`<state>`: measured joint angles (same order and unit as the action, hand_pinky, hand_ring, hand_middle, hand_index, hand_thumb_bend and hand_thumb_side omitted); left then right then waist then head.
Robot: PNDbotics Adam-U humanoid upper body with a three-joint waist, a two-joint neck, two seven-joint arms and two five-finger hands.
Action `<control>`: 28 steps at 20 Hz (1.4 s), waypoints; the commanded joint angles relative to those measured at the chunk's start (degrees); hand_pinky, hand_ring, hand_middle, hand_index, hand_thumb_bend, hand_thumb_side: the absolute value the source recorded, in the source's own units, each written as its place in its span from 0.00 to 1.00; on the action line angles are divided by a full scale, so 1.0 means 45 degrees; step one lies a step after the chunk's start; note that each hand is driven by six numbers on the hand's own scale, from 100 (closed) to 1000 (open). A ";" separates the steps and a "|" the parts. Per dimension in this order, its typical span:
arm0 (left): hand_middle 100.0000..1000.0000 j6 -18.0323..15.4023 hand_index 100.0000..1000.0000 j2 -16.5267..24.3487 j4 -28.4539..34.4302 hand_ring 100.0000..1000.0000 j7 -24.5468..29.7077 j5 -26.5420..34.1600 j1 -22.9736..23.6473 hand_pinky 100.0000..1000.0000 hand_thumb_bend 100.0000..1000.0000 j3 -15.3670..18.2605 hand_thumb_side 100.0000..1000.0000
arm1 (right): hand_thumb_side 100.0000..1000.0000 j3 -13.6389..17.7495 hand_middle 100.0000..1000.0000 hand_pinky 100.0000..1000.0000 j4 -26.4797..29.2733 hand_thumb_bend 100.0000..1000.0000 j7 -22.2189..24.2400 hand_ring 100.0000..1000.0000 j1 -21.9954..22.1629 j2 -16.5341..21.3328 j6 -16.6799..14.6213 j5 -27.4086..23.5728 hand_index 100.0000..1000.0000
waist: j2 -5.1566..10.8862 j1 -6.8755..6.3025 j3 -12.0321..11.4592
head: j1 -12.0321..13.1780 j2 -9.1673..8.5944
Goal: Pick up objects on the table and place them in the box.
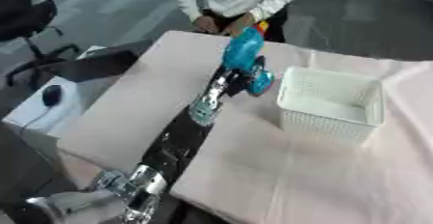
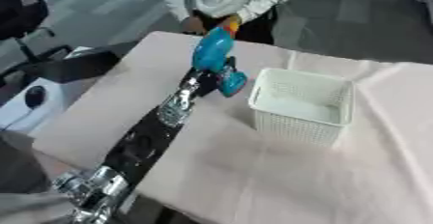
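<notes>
Now you are mid-carry: the left hand [image 1: 241, 77] has the blue toy [image 1: 243, 54] and the box [image 1: 331, 103] is not yet reached.

Your left arm stretches across the pink tabletop [image 1: 279, 175], and its fingers appear curled round the lower part of the toy, holding it just left of the white lattice box and not yet over its rim. The toy's long axis runs roughly upright, leaning a little away from you; a yellow and red tip points up and toward the far edge, while a blue block at its base sits lowest, beside the hand. Next, I judge, you need to swing right until the toy is over the box opening, then lower and release. The right hand shows in neither view.
</notes>
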<state>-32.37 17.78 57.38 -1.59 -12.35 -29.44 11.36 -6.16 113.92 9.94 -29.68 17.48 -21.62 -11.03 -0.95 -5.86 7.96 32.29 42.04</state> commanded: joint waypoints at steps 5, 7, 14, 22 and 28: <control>0.00 0.0260 0.24 0.1243 0.1730 0.00 0.1138 0.1519 -0.0321 0.00 0.00 -0.0552 0.63 | 1.00 0.0043 0.00 0.21 0.0150 0.00 -0.0021 0.00 -0.0181 0.0077 0.0021 -0.0028 0.44 | 0.0168 0.0010 -0.0031 | 0.0038 -0.0059; 0.00 0.0301 0.24 0.1404 0.1997 0.00 0.1573 0.1957 -0.0373 0.00 0.00 -0.0768 0.63 | 1.00 0.0036 0.00 0.21 0.0150 0.00 -0.0020 0.00 -0.0180 0.0078 0.0021 -0.0028 0.44 | 0.0176 0.0008 -0.0023 | 0.0050 -0.0058; 0.00 0.0187 0.24 0.1684 0.2288 0.00 0.2875 0.3038 -0.0673 0.00 0.00 -0.1504 0.63 | 1.00 0.0016 0.00 0.21 0.0150 0.00 -0.0029 0.00 -0.0216 0.0034 0.0028 -0.0048 0.44 | 0.0183 -0.0007 0.0058 | 0.0084 -0.0080; 0.00 -0.0288 0.25 0.1602 0.1940 0.00 0.3788 0.3185 -0.1056 0.00 0.00 -0.2079 0.63 | 1.00 -0.0006 0.01 0.21 0.0150 0.00 -0.0044 0.00 -0.0288 -0.0044 0.0033 -0.0073 0.44 | 0.0179 -0.0040 0.0190 | 0.0135 -0.0078; 0.00 -0.0642 0.25 0.1417 0.1573 0.00 0.4121 0.2954 -0.1274 0.00 0.00 -0.2339 0.64 | 1.00 -0.0021 0.01 0.21 0.0150 0.00 -0.0047 0.00 -0.0342 -0.0099 0.0034 -0.0092 0.43 | 0.0166 -0.0058 0.0275 | 0.0151 -0.0083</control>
<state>-34.85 23.13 63.98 16.63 1.19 -33.76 0.84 -6.20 113.92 9.83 -29.91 16.99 -21.51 -11.24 -0.91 -6.24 9.13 32.34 42.08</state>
